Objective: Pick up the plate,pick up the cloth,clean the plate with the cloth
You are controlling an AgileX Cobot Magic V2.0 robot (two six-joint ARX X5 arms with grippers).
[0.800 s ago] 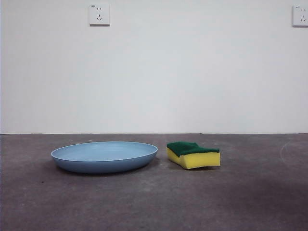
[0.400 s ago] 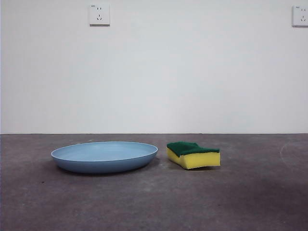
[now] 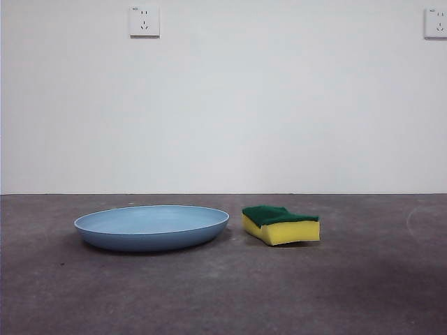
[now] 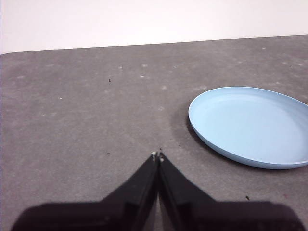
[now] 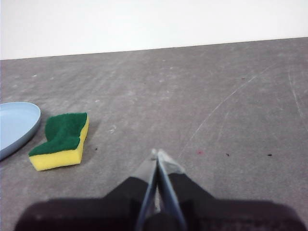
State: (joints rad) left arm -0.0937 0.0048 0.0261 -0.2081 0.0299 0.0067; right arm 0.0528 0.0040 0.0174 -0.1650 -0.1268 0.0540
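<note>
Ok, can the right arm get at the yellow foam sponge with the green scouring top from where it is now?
Probably yes. The yellow foam sponge with the green scouring top lies flat on the grey table, just clear of the light-blue round plate, with nothing between it and the right end effector, whose jaws are shut.

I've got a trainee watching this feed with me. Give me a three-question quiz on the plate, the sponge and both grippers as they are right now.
1. True or false: the sponge lies inside the plate.
2. Which face of the sponge is up: A) green scouring side, B) yellow foam, C) it stands on end?
3. Fill in: the left gripper and the right gripper both have their jaws ____ and hold ____.

Key
1. False: it lies on the table beside the plate, apart from it.
2. A.
3. Shut; nothing.
</note>
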